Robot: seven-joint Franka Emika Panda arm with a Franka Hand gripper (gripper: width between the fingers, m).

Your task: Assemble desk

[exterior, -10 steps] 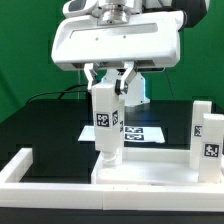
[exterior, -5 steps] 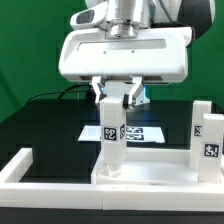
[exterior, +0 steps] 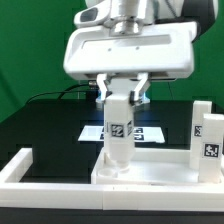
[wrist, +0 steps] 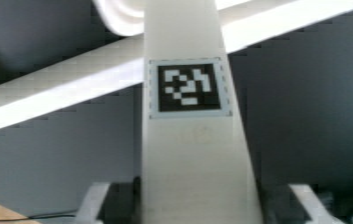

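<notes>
My gripper is shut on a white leg block near its top and holds it upright. The leg's tag faces the camera. Its lower end is at the tabletop slab, near the slab's corner on the exterior view's left. Two more leg blocks stand upright at the slab's end on the exterior view's right. In the wrist view the held leg fills the middle and runs down between my gripper's two fingers.
A long white border rail runs along the front on the exterior view's left. The marker board lies on the black table behind the held leg. A green wall stands at the back.
My gripper and the leg have moved toward the exterior view's right. The hand has not visibly turned, and the leg's tag faces the camera about as before.
</notes>
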